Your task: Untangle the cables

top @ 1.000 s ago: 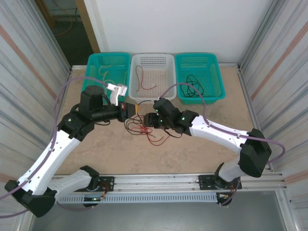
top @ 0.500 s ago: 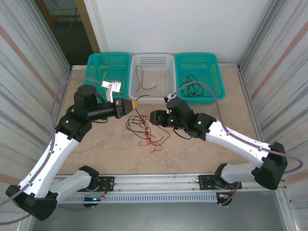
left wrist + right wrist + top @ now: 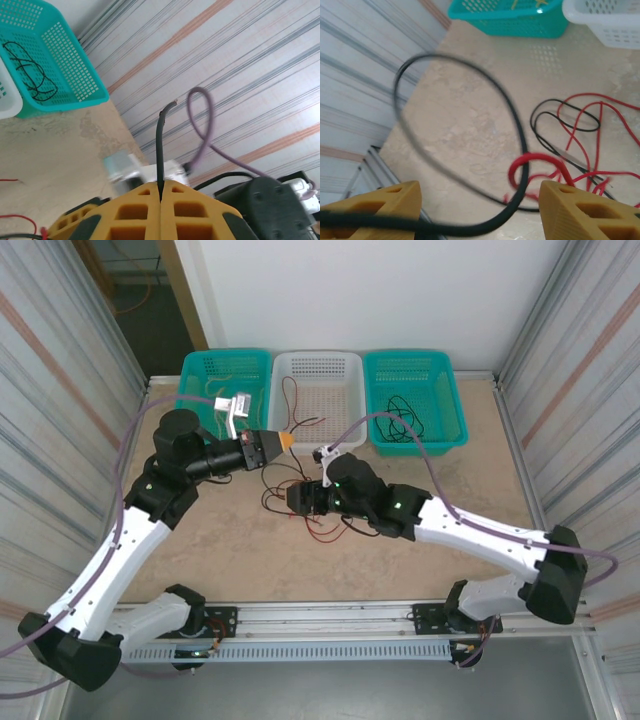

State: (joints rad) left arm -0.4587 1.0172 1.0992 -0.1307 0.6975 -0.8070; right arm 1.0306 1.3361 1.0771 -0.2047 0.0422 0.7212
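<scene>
Nothing legible here — no lettering, brand, number or sign can be made out on the teal baskets, the white basket, the arms or the striped wall panels.

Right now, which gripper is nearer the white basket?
Left. The left gripper is at the white basket, by its near left corner; the right gripper hangs over the cables, farther off.

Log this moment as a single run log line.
left tool: shut on black cable | right tool: open | red cables: tangled on table by right tool
</scene>
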